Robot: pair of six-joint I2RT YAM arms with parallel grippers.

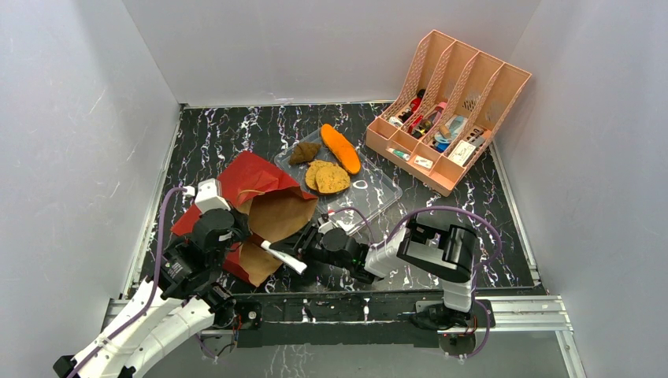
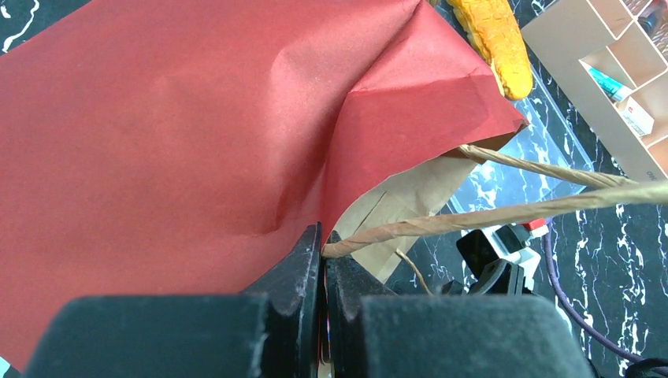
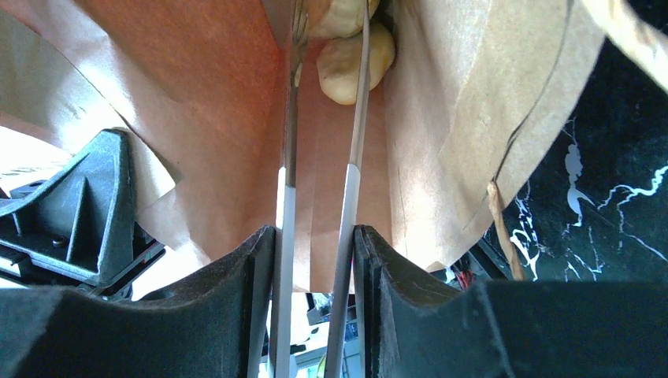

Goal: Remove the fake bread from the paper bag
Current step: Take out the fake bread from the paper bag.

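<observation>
Only the left gripper is clamped: the left gripper [image 2: 323, 264] pinches the handle [image 2: 473, 218] of the paper bag [image 2: 157, 118]; the right gripper [image 3: 315, 268] loosens on tongs [image 3: 346, 213] reaching a pale bread piece [image 3: 346, 71] inside the bag.

The paper bag [image 1: 252, 175] is smooth red outside and dull brown paper inside. Its handle [image 2: 488, 218] is twisted paper. The tongs [image 3: 349, 205] are shiny metal.

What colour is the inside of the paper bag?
The paper bag is brown inside; right wrist view.
</observation>
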